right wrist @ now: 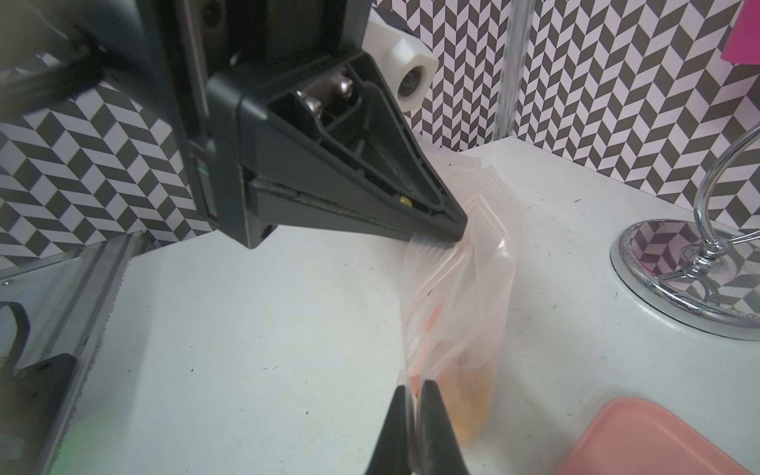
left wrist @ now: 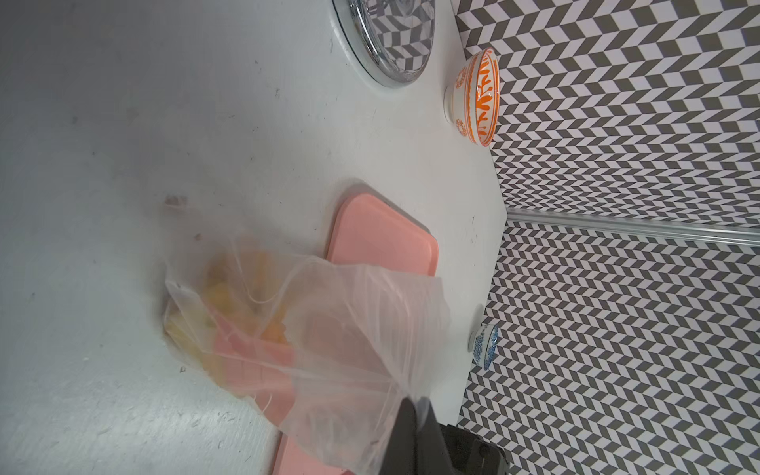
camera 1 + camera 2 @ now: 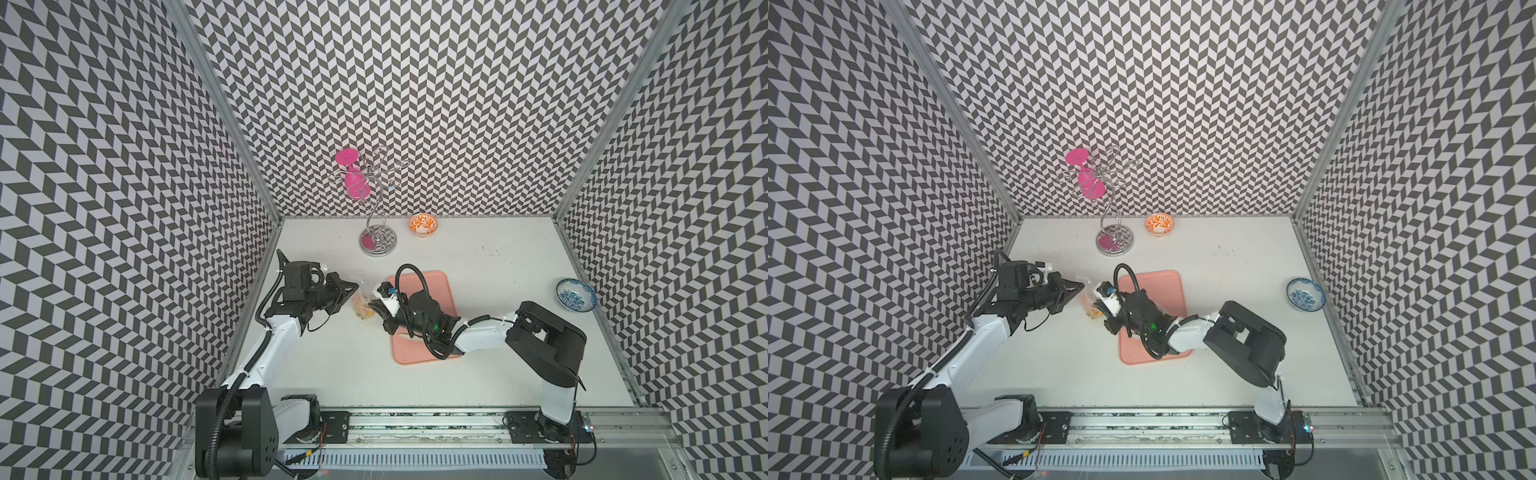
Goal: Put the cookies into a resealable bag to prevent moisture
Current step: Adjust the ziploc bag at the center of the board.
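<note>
Black-and-white chevron walls (image 3: pixel 415 104) on three sides, white tabletop (image 3: pixel 332 365), aluminium corner posts (image 3: pixel 222 108), even light

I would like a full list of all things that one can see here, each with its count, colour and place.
resealable bag: one, clear, held between the two claws
cookies: several, too blurred to count, yellow-orange, at the bottom of the bag
tray: one, pink, mid-table, partly under the right arm
orange-patterned bowl: one, white and orange, near the back wall
blue-patterned bowl: one, white and blue, near the right wall
stand: one, chrome, beside the orange-patterned bowl
glass: one, pink, hanging upside down on the stand
table: one, white
left claw: one, black, shut on the bag's top edge
right claw: one, black, shut on the bag's edge
</note>
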### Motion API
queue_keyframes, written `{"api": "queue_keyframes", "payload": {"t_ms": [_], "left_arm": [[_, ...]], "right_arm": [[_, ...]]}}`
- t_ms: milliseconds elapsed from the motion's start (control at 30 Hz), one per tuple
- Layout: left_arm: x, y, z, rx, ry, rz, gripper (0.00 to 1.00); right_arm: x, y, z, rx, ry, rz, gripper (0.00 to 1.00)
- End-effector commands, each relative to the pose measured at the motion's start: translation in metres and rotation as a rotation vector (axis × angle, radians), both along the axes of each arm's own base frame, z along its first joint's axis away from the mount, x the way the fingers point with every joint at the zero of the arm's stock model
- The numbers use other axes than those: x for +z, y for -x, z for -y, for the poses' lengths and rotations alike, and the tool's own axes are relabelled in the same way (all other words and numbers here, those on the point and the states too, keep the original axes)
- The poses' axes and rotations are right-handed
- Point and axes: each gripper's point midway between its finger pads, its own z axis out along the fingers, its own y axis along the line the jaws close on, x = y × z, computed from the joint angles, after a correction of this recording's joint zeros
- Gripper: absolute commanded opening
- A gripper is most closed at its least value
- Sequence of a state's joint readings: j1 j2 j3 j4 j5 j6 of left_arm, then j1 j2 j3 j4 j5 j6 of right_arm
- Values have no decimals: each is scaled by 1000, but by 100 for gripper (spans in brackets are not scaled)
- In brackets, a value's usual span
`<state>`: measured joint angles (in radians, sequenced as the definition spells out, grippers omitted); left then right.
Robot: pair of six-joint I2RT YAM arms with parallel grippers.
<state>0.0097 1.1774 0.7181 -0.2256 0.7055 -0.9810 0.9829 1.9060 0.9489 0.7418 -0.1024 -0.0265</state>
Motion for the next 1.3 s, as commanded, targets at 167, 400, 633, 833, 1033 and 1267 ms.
{"api": "queue_keyframes", "payload": {"t_ms": [167,400,633,833,1033,1267], "left_arm": [[33,-8,-21,11,-179,155,28],[59,-16,-46,-3,-487,329,43],[88,-12,-23,-302,-713,696,45],[79,3,12,-697,-833,944,42],[60,9,46,-964,-709,955,53],[24,9,47,-1105,-677,895,55]], "right_arm": [[43,-7,12,75,-5,126,0],[45,4,18,346,146,141,0],[35,-1,30,511,297,136,0],[21,-3,32,591,342,131,0],[13,-19,27,654,301,101,0],[7,-39,32,682,236,60,0]]}}
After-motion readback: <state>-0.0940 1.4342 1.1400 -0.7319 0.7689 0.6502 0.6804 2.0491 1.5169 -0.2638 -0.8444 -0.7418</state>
